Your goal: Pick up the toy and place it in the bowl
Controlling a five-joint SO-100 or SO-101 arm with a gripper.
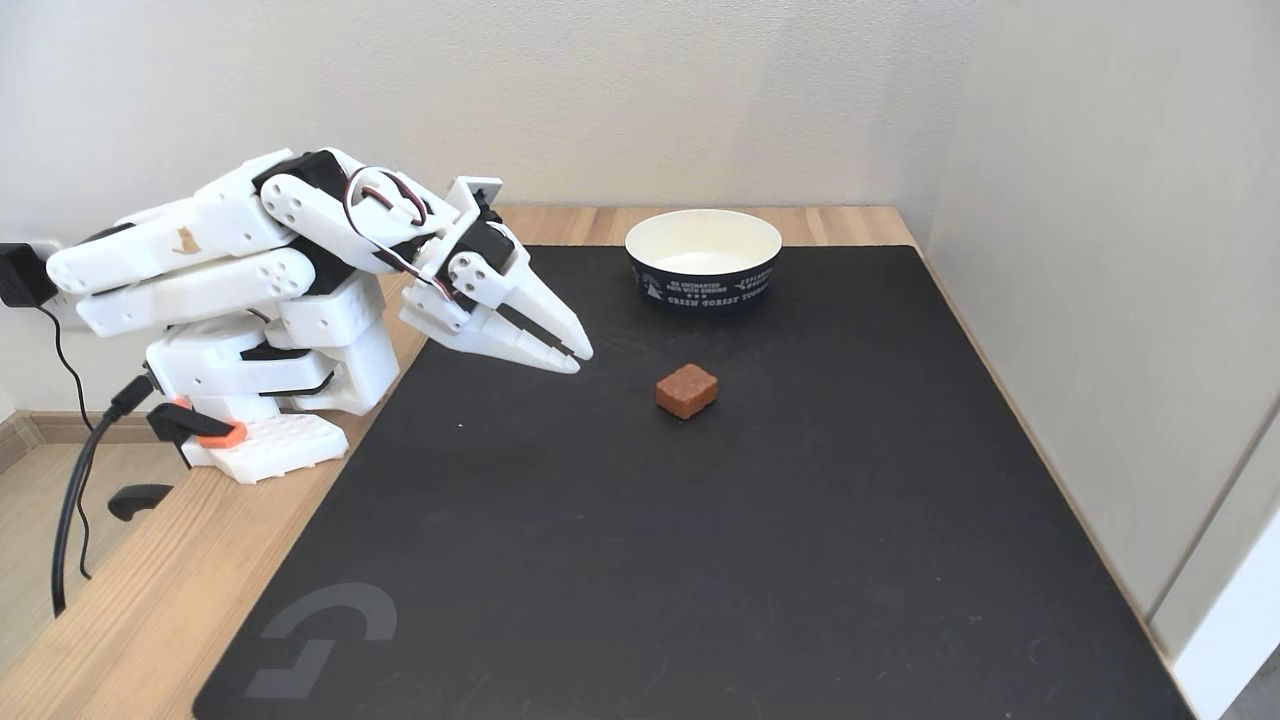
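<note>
The toy (687, 390), a small reddish-brown block with rounded edges, lies on the black mat (700, 520) near its middle. The bowl (703, 257), cream-white inside and dark navy outside with white print, stands empty at the mat's far edge, behind the toy. My white gripper (580, 358) hangs just above the mat to the left of the toy, a short gap away, pointing right and down. Its two fingers lie together with nothing between them.
The arm's white base (270, 400) is clamped at the wooden table's left edge, with black cables (75, 480) hanging beside it. A wall runs along the back and another close along the right side of the mat.
</note>
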